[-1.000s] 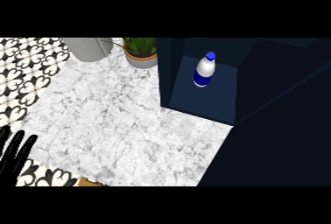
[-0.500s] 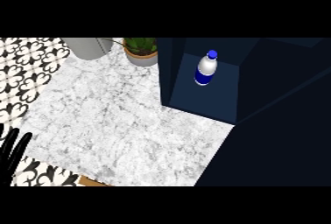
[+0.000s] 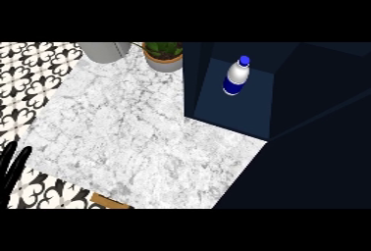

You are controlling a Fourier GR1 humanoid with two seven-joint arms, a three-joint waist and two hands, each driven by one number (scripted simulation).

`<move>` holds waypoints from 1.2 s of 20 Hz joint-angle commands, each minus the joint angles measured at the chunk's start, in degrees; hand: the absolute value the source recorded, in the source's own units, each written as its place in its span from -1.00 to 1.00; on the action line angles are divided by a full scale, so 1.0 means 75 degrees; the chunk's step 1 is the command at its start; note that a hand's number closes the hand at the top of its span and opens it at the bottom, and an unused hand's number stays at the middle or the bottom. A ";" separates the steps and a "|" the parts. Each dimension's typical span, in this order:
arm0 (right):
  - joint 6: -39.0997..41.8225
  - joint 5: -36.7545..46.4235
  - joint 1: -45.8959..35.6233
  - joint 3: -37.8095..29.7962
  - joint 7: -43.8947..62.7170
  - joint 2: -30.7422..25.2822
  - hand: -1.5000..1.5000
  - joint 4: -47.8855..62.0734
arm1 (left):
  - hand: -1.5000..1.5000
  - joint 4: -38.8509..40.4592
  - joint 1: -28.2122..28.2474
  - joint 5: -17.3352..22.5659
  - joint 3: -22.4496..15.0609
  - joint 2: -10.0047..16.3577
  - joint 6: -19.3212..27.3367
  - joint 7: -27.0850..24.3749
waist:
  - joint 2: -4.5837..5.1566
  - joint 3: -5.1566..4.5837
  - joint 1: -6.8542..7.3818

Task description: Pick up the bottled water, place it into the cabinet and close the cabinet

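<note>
The robot's left hand (image 3: pixel 14 164) is resting at the lower left edge of the head view, its fingers straight and a little apart, holding nothing. The right hand is not showing. The marble counter (image 3: pixel 130 132) is stretching away from that hand. Well apart from it, up and to the right, the bottled water (image 3: pixel 235 77) is standing upright inside the open dark blue cabinet (image 3: pixel 225 109). The cabinet is sitting toward the robot's right, so closing it is likely falling to the right arm.

The bench (image 3: pixel 145 137) is white-grey veined marble, the cabinet (image 3: pixel 319 122) dark navy, the bottled water (image 3: pixel 235 76) pale with a blue cap, the tiles (image 3: pixel 29 83) black-and-white floral.
</note>
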 commanded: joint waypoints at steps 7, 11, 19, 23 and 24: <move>-0.0829 0.0058 -0.1633 -0.0024 0.1624 0.0829 1.00 0.1130 | -1.00 0.0225 0.0057 0.0154 0.0224 0.0111 -0.0125 0.0034 | -0.0108 0.0050 -0.0152; -0.0904 0.0056 -0.2591 -0.0152 0.2251 0.1077 1.00 0.1751 | -1.00 0.0272 0.0019 0.0214 0.0260 0.0104 -0.0111 0.0068 | -0.0141 0.0066 -0.0289; -0.1349 -0.0041 -0.4210 -0.0478 0.3086 0.2018 1.00 0.3356 | -1.00 0.0391 0.0112 0.0354 0.0320 0.0088 -0.0200 0.0089 | -0.0140 0.0105 -0.0396; -0.1585 -0.0087 -0.5165 -0.0902 0.3305 0.2509 1.00 0.4379 | -1.00 0.0572 0.0100 0.0396 0.0447 0.0055 -0.0243 0.0012 | -0.0143 0.0131 -0.0485; -0.1753 -0.0085 -0.5504 -0.1004 0.3470 0.2710 1.00 0.4692 | -1.00 0.0543 0.0102 0.0379 0.0413 0.0069 -0.0296 0.0029 | -0.0166 0.0139 -0.0534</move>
